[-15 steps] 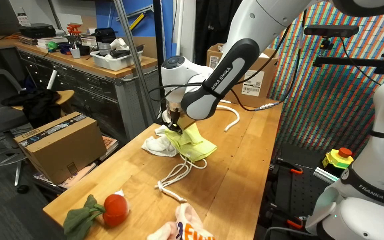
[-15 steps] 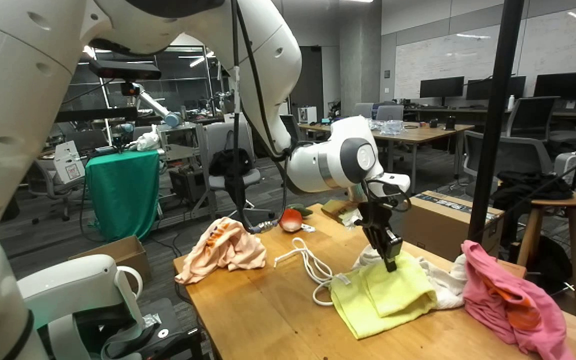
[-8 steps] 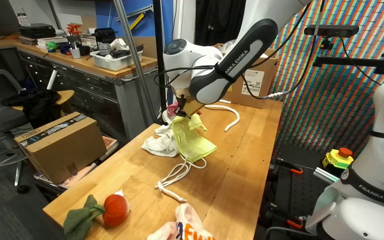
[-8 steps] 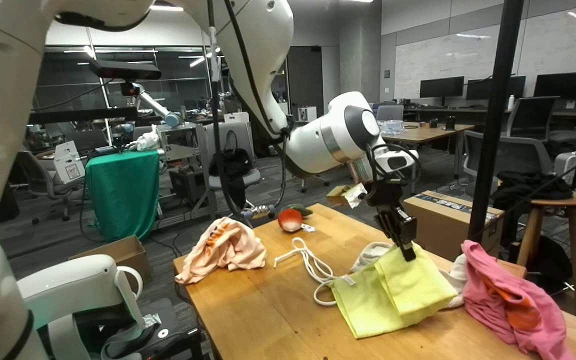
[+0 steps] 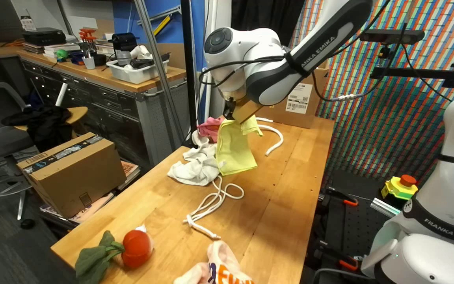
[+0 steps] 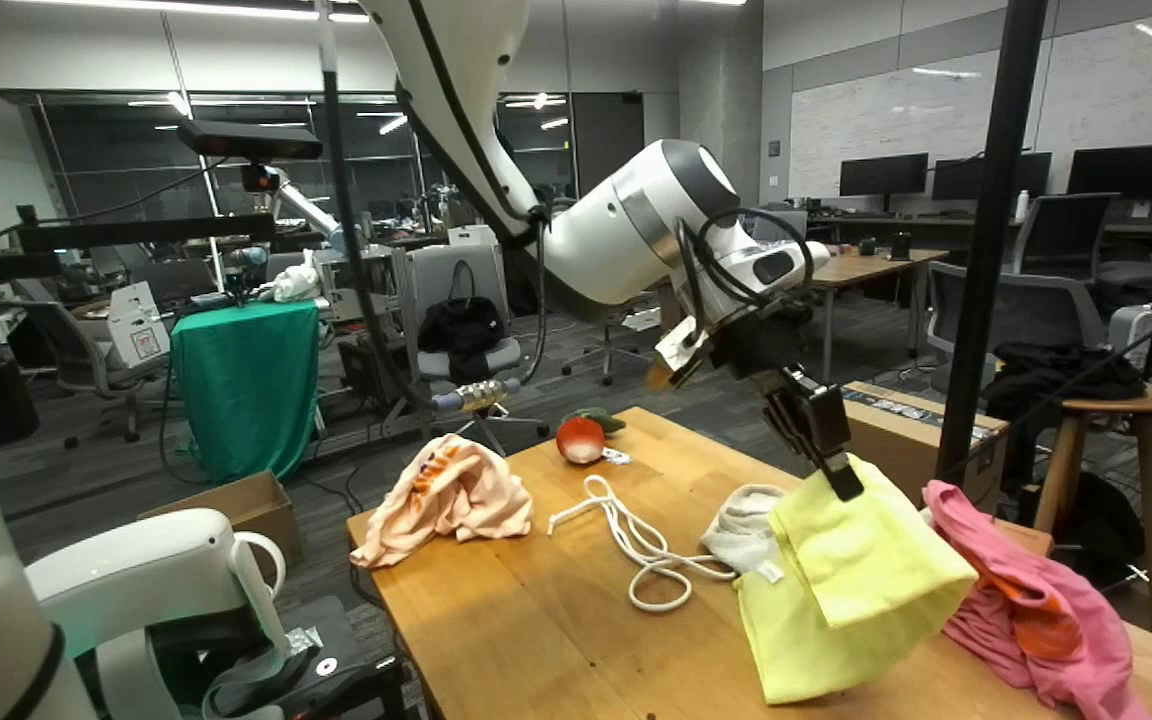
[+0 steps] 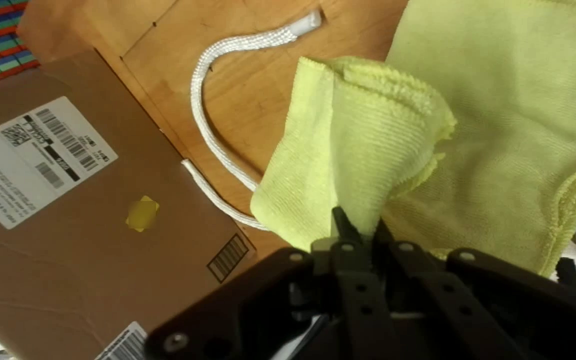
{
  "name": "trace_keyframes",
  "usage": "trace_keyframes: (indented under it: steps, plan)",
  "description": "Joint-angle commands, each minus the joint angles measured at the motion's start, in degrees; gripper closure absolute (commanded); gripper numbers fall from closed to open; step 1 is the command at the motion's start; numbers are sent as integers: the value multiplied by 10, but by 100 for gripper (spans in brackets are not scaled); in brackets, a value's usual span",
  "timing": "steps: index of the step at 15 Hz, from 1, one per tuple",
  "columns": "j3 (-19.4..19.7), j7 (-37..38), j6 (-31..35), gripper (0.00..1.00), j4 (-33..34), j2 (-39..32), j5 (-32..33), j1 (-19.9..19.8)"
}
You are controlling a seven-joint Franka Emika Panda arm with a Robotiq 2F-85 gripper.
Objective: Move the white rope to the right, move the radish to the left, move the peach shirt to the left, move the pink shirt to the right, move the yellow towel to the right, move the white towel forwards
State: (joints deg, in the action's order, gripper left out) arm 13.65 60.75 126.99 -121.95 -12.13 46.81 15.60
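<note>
A smooth wooden table fills an exterior view's lower middle; right of centre I see the ribbed yellow towel drooping in folds, pinched in the fingers of the black gripper. The crumpled pink shirt lies lower right, the wrinkled peach shirt left of centre, the bunched white towel between them, the round radish near mid-frame.

In an exterior view I've got radish lower left on the table, front shirt bottom centre, cord mid-frame. Held towel hangs from my gripper, loose towel just left, back shirt behind both, upper centre; rope to the right, carton behind the rope.
</note>
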Motion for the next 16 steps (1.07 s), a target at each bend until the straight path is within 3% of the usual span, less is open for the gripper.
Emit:
trace_keyframes:
  steps: [1,10,16]
  plan:
    - [-49,37,-30,96,-60,92,24,-47]
    - [-122,-28,-161,96,-128,221,-11,-111]
    - [-142,-34,-237,96,-126,235,1,-129]
